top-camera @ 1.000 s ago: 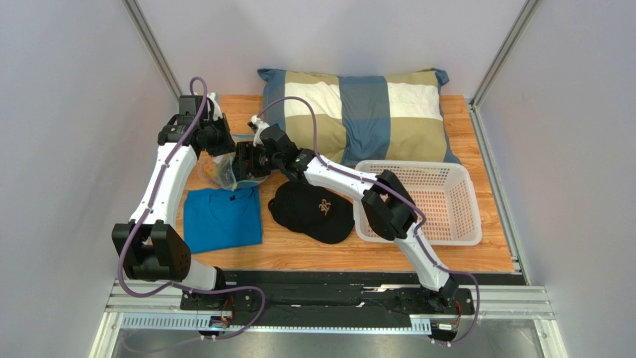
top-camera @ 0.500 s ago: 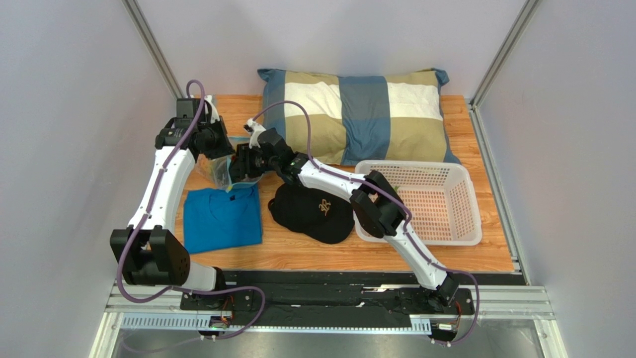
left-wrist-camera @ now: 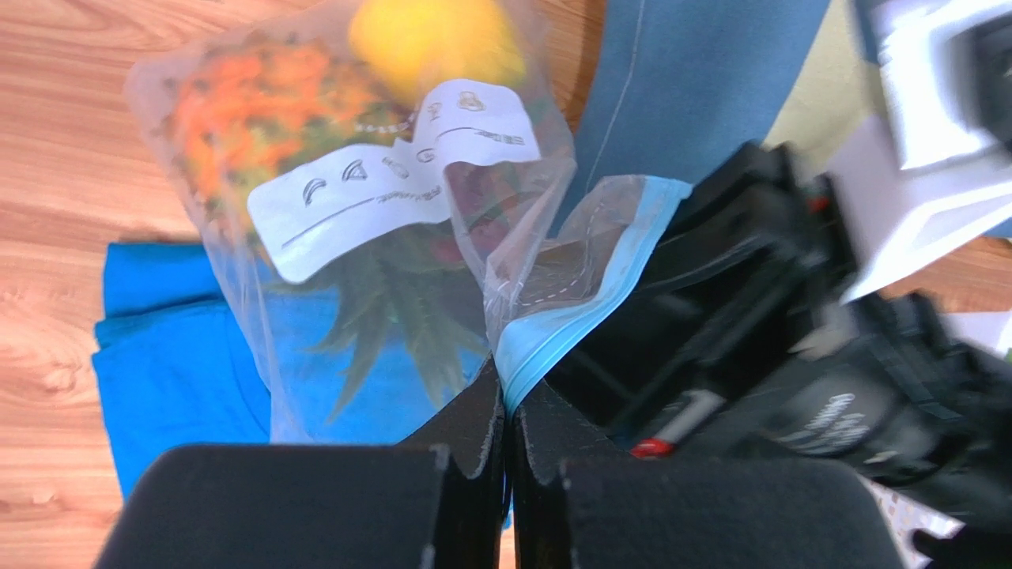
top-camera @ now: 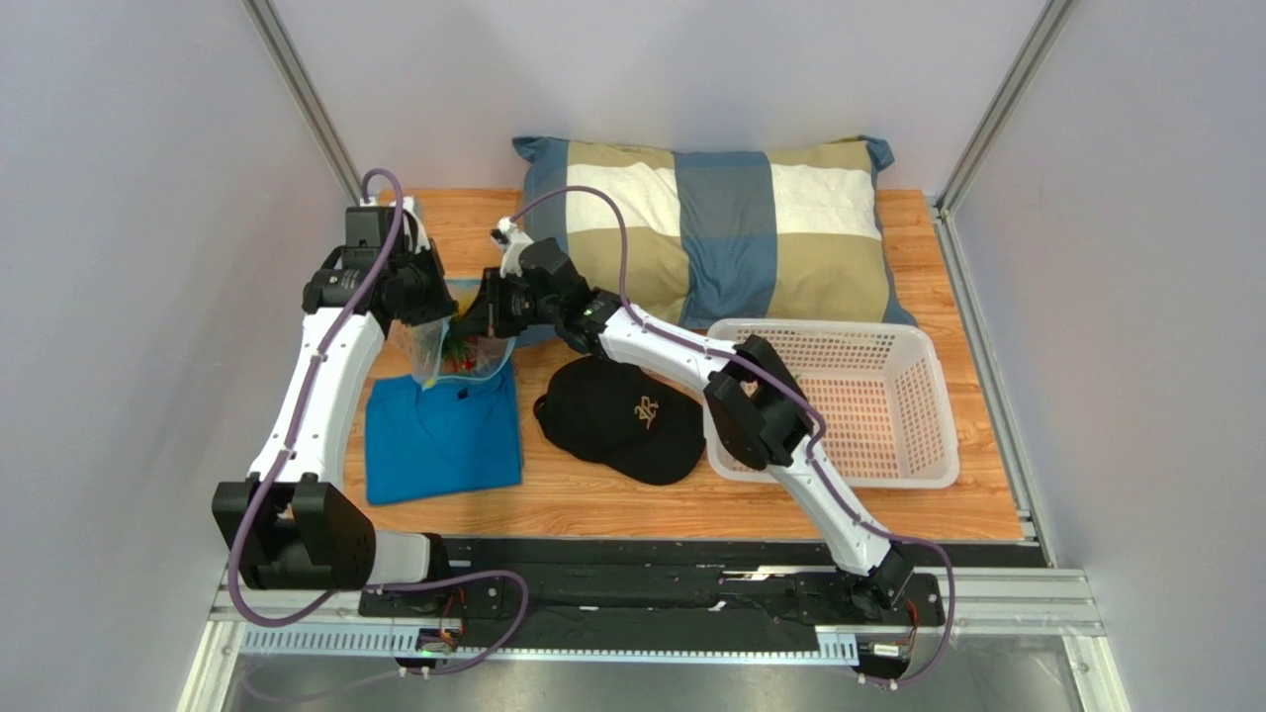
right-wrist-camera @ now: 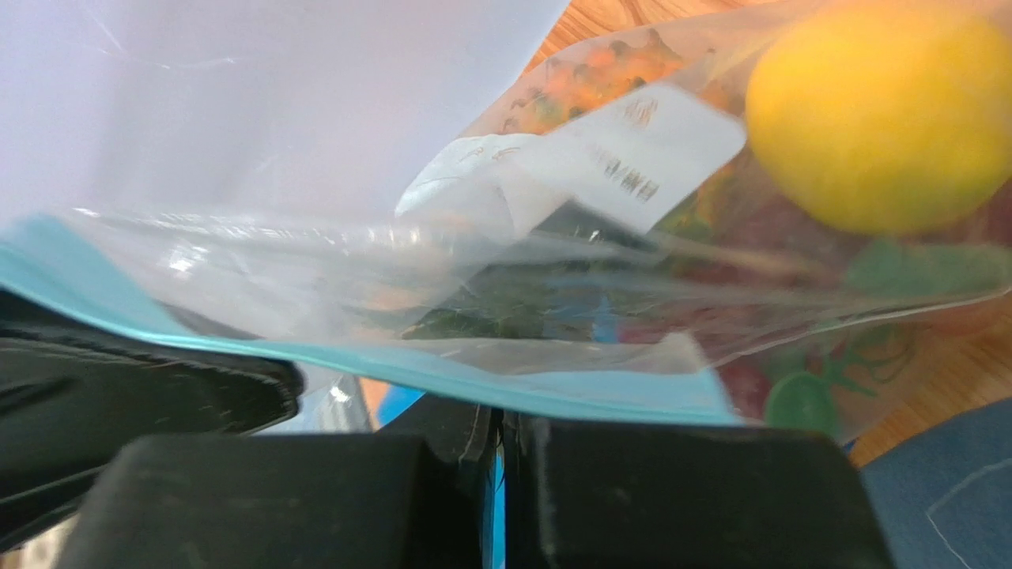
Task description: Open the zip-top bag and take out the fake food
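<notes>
The zip-top bag [top-camera: 450,350] hangs at the upper left of the top view, above the far edge of the folded blue shirt [top-camera: 442,438] lying on the bench [top-camera: 595,505]; the left pincer [left-wrist-camera: 508,409] is clenched on the bag's teal zip strip; the right pincer [right-wrist-camera: 499,417] is shut at the bag's open mouth, just beside it; the fake food [left-wrist-camera: 261,119] lies inside the bag; the yellow lemon [right-wrist-camera: 885,119] shows through the clear plastic.

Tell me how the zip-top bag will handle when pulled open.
Likely floppy: the zip-top bag creases and folds beyond the left gripper. It probably swings, since the lemon and pineapple weigh its far end. The smooth film may slip.
</notes>
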You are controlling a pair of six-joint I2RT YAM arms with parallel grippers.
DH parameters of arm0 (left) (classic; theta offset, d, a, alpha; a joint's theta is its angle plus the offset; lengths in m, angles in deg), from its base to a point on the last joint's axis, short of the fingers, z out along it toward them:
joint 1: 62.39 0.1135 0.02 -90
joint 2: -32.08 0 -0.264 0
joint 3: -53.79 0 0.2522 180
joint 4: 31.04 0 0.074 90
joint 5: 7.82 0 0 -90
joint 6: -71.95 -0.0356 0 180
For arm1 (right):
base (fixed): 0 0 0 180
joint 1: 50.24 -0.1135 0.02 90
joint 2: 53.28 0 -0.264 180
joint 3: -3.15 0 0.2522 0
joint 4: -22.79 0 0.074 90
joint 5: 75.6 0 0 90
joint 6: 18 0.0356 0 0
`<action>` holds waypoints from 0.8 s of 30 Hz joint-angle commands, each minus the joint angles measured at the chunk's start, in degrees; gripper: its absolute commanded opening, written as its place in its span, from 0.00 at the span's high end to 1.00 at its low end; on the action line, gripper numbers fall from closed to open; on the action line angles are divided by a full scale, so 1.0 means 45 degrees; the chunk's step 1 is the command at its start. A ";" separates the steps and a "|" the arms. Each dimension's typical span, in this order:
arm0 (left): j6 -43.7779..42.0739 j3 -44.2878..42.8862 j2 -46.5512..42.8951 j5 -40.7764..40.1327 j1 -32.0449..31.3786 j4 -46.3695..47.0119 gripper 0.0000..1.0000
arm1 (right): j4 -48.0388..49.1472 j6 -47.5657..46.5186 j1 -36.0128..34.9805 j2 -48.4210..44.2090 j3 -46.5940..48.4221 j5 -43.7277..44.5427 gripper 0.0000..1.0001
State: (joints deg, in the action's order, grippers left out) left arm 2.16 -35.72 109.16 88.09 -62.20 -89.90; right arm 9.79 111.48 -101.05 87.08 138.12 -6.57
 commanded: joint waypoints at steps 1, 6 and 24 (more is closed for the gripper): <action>-0.0252 0.0289 -0.0683 -0.0706 0.0193 0.0276 1.00 | 0.0456 0.1594 0.0469 -0.1501 0.0565 -0.1022 1.00; -0.0096 0.0563 -0.0801 -0.0767 0.0563 0.0530 1.00 | 0.0708 0.2570 0.0646 -0.2144 0.0392 -0.2795 1.00; 0.0451 -0.0843 0.0469 0.0892 0.0896 0.0686 1.00 | -0.0988 -0.0551 0.0431 -0.1972 0.1384 -0.5828 1.00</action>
State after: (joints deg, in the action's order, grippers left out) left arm 3.36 -36.18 110.71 90.32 -58.53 -88.30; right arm 5.20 112.79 -98.08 78.38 137.73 -29.10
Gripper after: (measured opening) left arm 0.000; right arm 0.013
